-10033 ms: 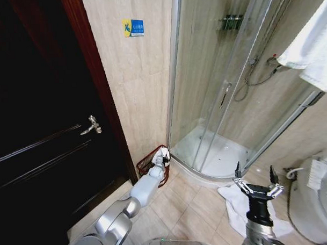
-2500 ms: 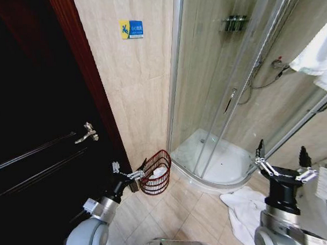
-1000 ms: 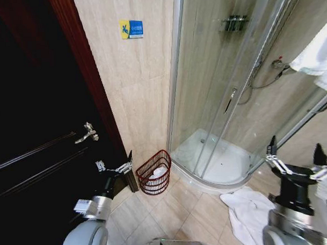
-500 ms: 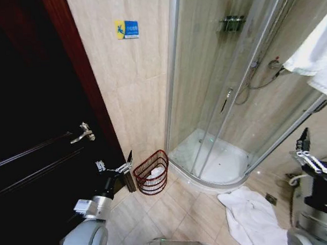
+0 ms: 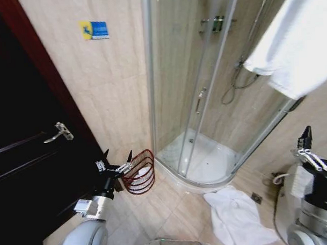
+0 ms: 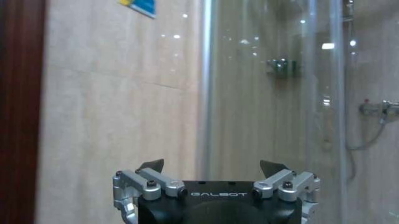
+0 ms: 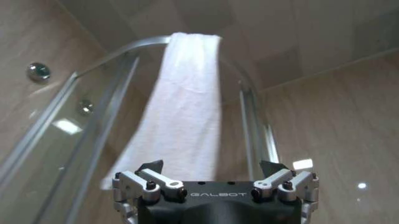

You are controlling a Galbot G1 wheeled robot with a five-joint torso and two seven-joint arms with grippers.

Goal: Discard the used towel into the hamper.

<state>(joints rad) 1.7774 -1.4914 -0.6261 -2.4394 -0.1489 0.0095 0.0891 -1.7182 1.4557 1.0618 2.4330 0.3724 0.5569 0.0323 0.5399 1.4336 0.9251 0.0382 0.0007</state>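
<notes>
The hamper [image 5: 138, 180], a small dark red wire basket, stands on the floor tiles against the wall beside the shower. A white towel [image 5: 144, 170] lies inside it. My left gripper [image 5: 117, 160] hovers just to the left of the hamper's rim, open and empty; in the left wrist view the left gripper [image 6: 212, 165] points at the wall and shower glass. At the right edge of the head view my right gripper [image 5: 321, 159] is raised. In the right wrist view the right gripper [image 7: 212, 165] is open and holds nothing.
Another white towel [image 5: 234, 219] lies crumpled on the floor before the shower tray [image 5: 208, 158]. A third towel [image 5: 295, 42] hangs over the glass shower enclosure's rail [image 7: 124, 51]. A dark door [image 5: 25, 159] with a metal handle [image 5: 59, 131] is on the left.
Ten seconds ago my left gripper held the towel over the hamper; now it is drawn back, open, and the towel is inside. The camera has swung right. My right gripper has risen.
</notes>
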